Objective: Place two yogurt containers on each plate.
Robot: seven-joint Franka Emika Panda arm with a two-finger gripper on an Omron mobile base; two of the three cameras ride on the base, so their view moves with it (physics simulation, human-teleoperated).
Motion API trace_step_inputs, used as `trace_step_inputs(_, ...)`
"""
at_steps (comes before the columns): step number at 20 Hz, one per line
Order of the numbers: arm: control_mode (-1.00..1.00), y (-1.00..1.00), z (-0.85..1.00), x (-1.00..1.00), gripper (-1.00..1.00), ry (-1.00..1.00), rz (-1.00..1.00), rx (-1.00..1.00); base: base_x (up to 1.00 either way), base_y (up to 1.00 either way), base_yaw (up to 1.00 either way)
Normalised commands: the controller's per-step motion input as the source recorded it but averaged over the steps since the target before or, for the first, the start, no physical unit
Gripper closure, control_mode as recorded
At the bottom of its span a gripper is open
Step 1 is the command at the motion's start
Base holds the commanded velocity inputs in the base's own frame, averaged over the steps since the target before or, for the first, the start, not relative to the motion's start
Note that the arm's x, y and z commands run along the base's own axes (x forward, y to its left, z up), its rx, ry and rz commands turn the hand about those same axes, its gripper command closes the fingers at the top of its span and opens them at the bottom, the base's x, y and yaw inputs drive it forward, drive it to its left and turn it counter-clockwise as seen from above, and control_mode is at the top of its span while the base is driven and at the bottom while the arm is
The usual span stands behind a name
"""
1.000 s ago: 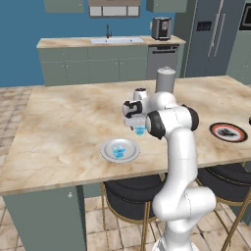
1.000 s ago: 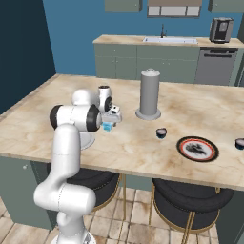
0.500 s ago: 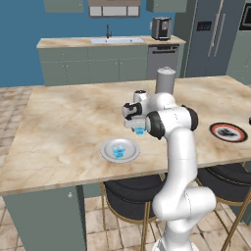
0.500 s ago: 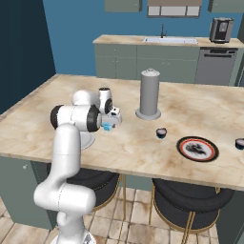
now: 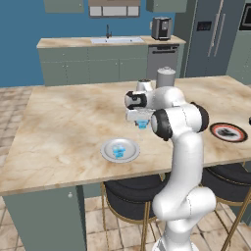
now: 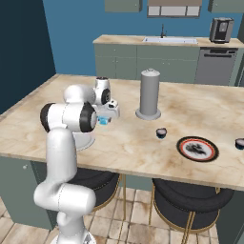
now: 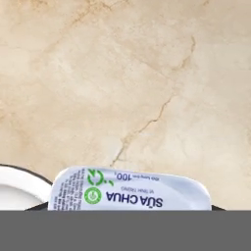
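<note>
My gripper (image 5: 142,121) is shut on a light blue yogurt container (image 5: 142,125) over the island counter, just behind the silver-grey plate (image 5: 106,150). The hand view shows the cup's pale printed lid (image 7: 130,193) close under the hand. The cup is off the counter. A second light blue yogurt container (image 5: 118,152) sits on the silver-grey plate. The black plate with a red rim (image 6: 181,145) lies to the right. One dark yogurt container (image 6: 161,133) stands left of it, another (image 6: 239,143) to its right.
A tall grey canister with a knob (image 6: 149,94) stands on the counter behind the gripper. Round stools (image 6: 186,193) are tucked under the near edge of the island. A back counter with a sink and a coffee machine (image 6: 221,29) runs along the far wall.
The jaws have closed from wide open onto the light blue yogurt container. The arm has lifted it off the counter and nothing else on the counter has moved.
</note>
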Motion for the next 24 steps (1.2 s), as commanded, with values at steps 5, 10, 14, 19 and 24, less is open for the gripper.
trace_step_inputs(5, -1.0, 0.48, 0.16, -0.91, 1.0, 0.0, 0.12, 0.0, 0.0, 0.0, 0.0)
trace_step_inputs(10, -1.0, 0.89, -0.06, -0.52, 1.0, 0.0, 0.15, 0.01, 0.0, 0.0, 0.0)
trace_step_inputs(14, -1.0, 0.47, -0.03, -0.2, 1.0, -0.03, 0.14, 0.01, 0.0, 0.0, 0.0)
trace_step_inputs(19, -1.0, 0.0, -0.36, -0.14, 1.0, -0.01, 0.1, 0.0, 0.0, 0.0, 0.0)
trace_step_inputs(24, -1.0, 0.0, -0.34, 0.0, -1.0, -0.15, 0.09, 0.0, 0.0, 0.0, 0.0)
